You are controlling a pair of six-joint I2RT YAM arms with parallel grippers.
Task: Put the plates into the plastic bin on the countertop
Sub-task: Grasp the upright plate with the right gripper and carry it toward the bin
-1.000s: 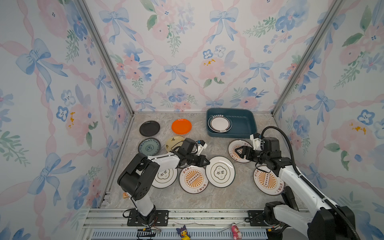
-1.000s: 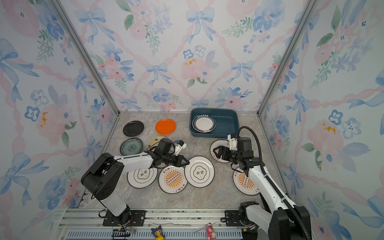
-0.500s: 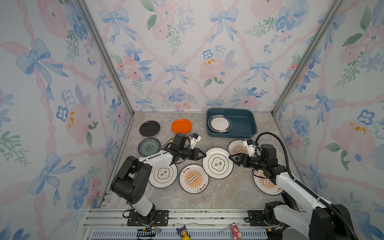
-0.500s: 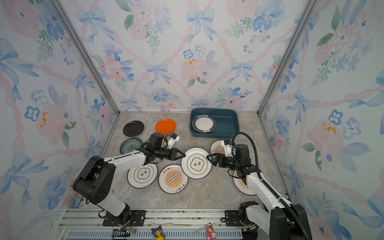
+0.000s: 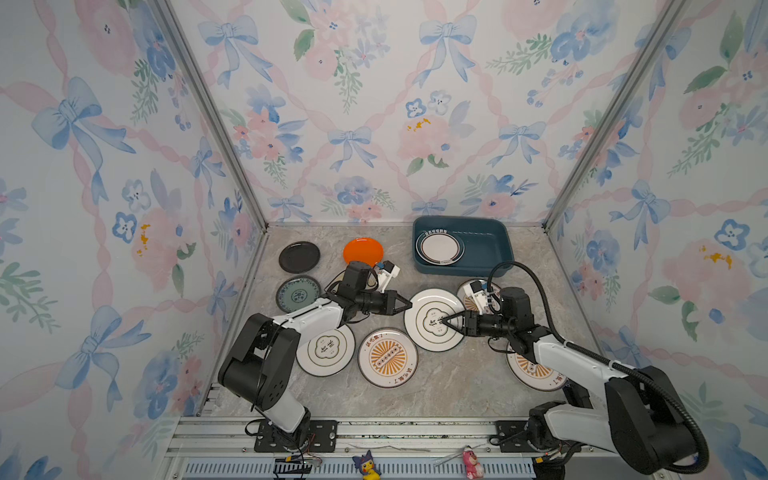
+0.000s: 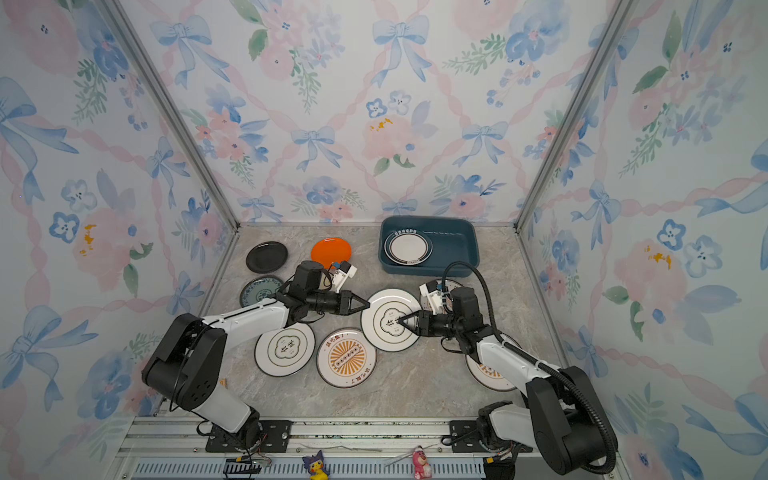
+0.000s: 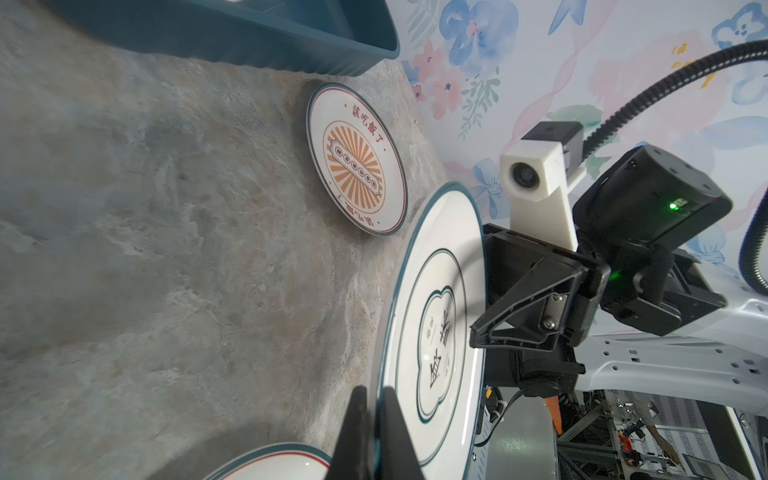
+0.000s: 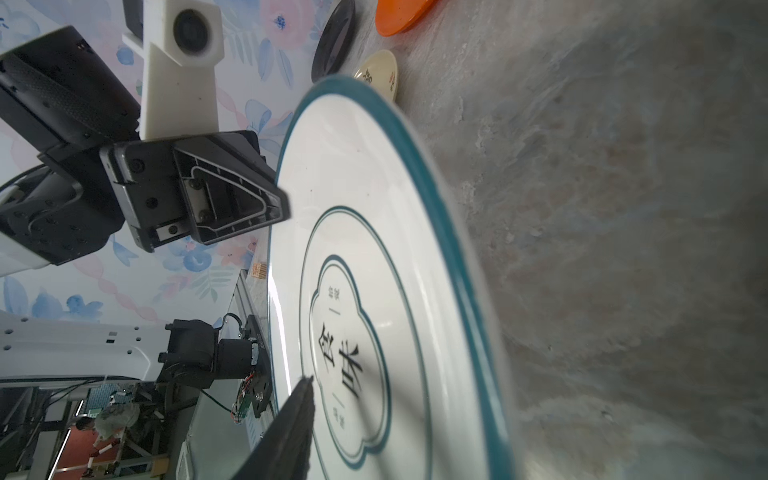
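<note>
A white plate with a cloud emblem (image 5: 428,332) (image 6: 382,332) hangs tilted above the countertop (image 5: 436,386). My left gripper (image 5: 409,306) (image 7: 374,388) is shut on its rim. My right gripper (image 5: 444,321) (image 6: 400,320) straddles the opposite side. One of its fingers (image 8: 291,415) lies along the plate's face (image 8: 374,270) and the other is hidden behind the plate. The dark teal plastic bin (image 5: 488,245) (image 6: 453,249) stands at the back right. It holds a navy-rimmed plate (image 5: 439,248).
On the countertop lie a black plate (image 5: 299,257), an orange one (image 5: 362,250), a teal-patterned one (image 5: 297,294), a second cloud plate (image 5: 326,351) and a sunburst plate (image 5: 387,357). Two more sunburst plates (image 5: 534,374) (image 5: 467,297) sit partly under my right arm. A yellow plate (image 8: 378,68) shows behind.
My left gripper lifted the cloud plate off the countertop. My right gripper came left over the plate's far side and its jaws narrowed around it.
</note>
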